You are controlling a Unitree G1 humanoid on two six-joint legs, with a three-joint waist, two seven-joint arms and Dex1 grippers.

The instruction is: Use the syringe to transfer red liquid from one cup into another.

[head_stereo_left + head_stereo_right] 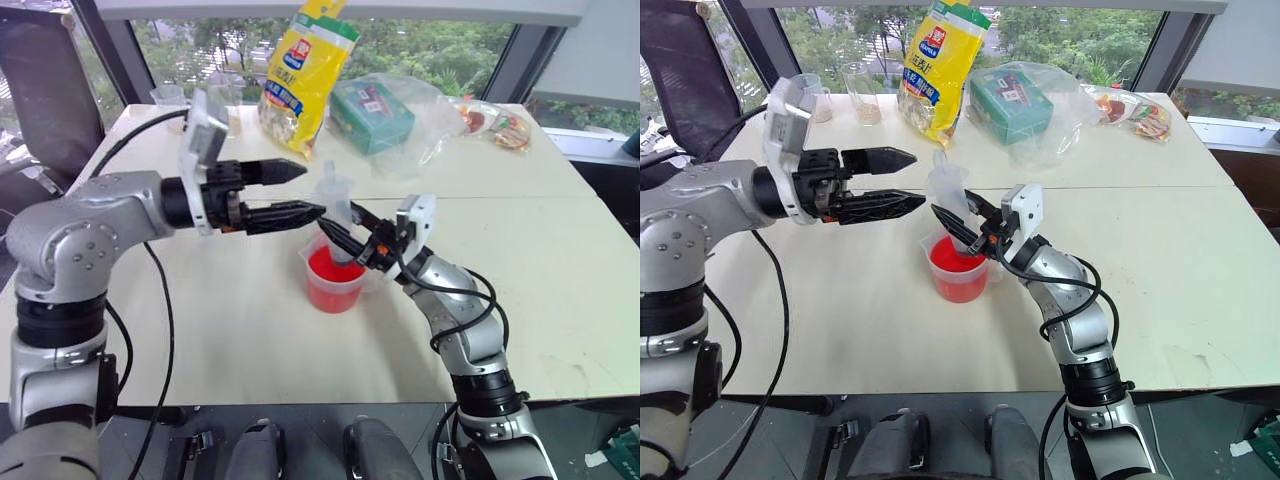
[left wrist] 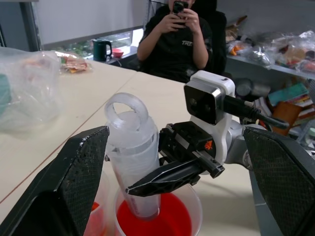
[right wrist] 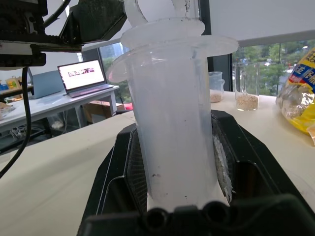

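Right gripper (image 1: 338,232): jaws clenched on the syringe (image 1: 334,215) barrel, holding it upright.
Syringe: lower end dipped in the red liquid (image 1: 335,268) inside the measuring cup (image 1: 334,285) on the tabletop (image 1: 230,320).
Left gripper (image 1: 312,190): jaws spread, empty, level, tips just beside the syringe's ring top.

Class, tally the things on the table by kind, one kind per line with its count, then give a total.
Syringe, standing in the red liquid: 1
Measuring cup of red liquid: 1
Clear cups with brownish contents: 2
Yellow snack bag: 1
Green box in clear plastic: 1
Small snack packets, far right: cannot count
Total countable: 6
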